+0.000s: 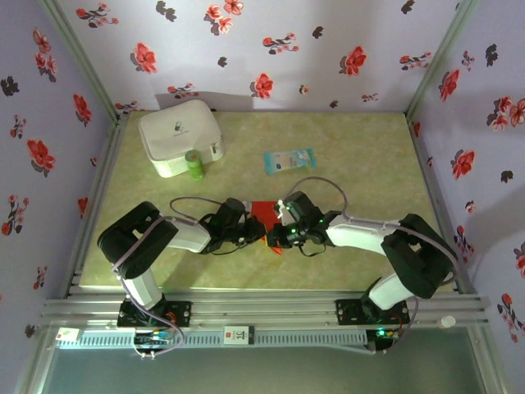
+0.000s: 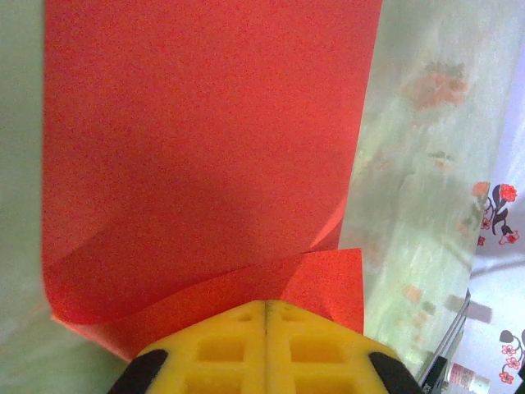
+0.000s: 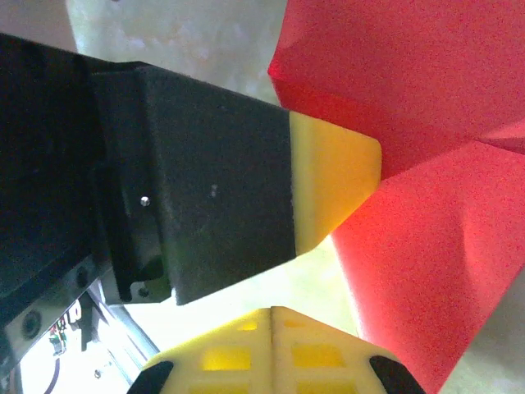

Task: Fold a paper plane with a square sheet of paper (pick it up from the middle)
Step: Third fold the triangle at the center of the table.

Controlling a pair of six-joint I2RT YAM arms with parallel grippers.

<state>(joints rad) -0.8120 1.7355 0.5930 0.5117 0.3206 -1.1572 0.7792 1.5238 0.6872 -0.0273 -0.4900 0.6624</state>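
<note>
From above, I see both arms bent inward and meeting mid-bench [image 1: 344, 156], nearer its front edge. The left gripper [image 1: 256, 234] and right gripper [image 1: 277, 234] flank the square sheet of paper [image 1: 262, 212].

Left wrist: the gripper [image 2: 267, 345] is pressed together at the creased red sheet's [image 2: 205, 139] folded edge.

Right wrist: the gripper [image 3: 271, 353] is pressed together just beside the sheet [image 3: 426, 246].

Likely a robot lab booth, floral-papered walls [image 1: 271, 49], aluminium mounting rail [image 1: 271, 310], green marbled tabletop [image 1: 369, 164]

The square sheet of paper [image 1: 262, 214] is partly hidden overhead; wrist views crop it.
</note>
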